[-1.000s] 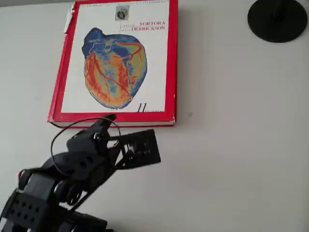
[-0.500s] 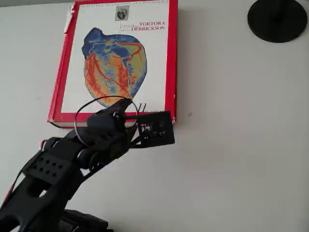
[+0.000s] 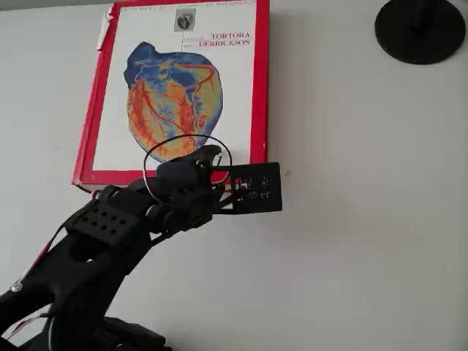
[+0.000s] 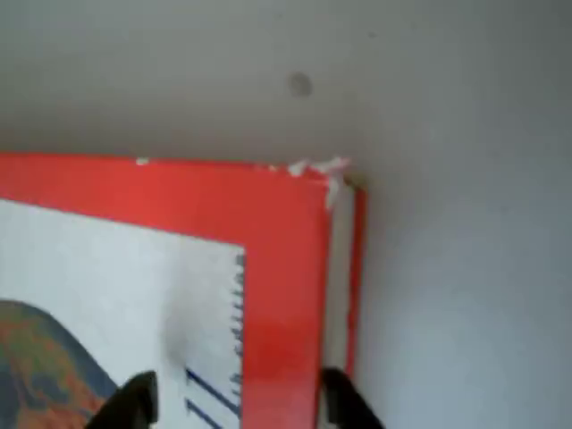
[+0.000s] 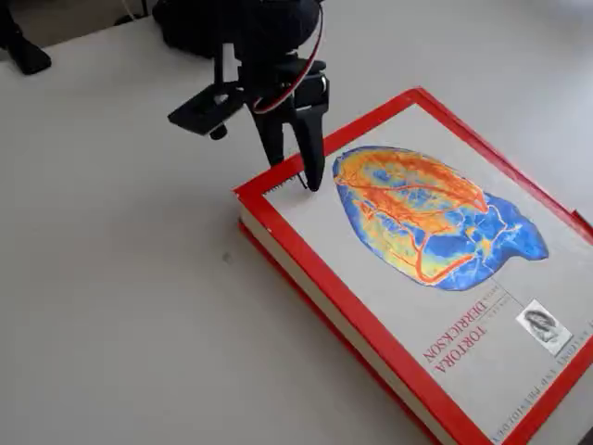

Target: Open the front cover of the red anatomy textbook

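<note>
The red anatomy textbook [image 3: 259, 88] lies flat and closed on the white table, its thick page block showing along the near side in the fixed view [image 5: 315, 292]. Its front cover [image 3: 175, 44], white with a red border and a blue-orange heart, faces up [image 5: 417, 213]. My black gripper [image 5: 296, 174] points down at the cover's corner by the numeral, fingers slightly apart and holding nothing. From the wrist, the two fingertips [image 4: 237, 402] straddle the red border near the worn corner [image 4: 331, 174]. Seen from overhead, the arm covers that lower right corner [image 3: 219, 172].
A black round disc [image 3: 420, 29] stands on the table to the right of the book's top edge. Bare white table [image 3: 365, 241] stretches right of and below the book. A dark object [image 5: 23, 51] sits at the far left edge in the fixed view.
The arm has swung right and reached forward, from in front of the book's lower edge to over its lower right corner. The book has not moved.
</note>
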Controlling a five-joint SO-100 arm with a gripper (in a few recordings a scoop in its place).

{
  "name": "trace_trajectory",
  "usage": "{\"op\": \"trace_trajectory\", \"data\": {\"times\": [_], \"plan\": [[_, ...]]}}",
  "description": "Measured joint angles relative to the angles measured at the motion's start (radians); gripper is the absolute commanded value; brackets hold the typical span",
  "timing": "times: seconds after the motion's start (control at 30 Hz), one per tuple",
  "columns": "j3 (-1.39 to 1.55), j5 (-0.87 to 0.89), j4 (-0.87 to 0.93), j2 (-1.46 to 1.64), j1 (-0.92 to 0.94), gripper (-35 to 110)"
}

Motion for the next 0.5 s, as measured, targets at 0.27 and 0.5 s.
{"op": "trace_trajectory", "data": {"times": [0.27,0.5], "plan": [[-0.074,0.0,0.098,-0.002,-0.009,25],[-0.081,0.037,0.132,0.058,-0.012,25]]}}
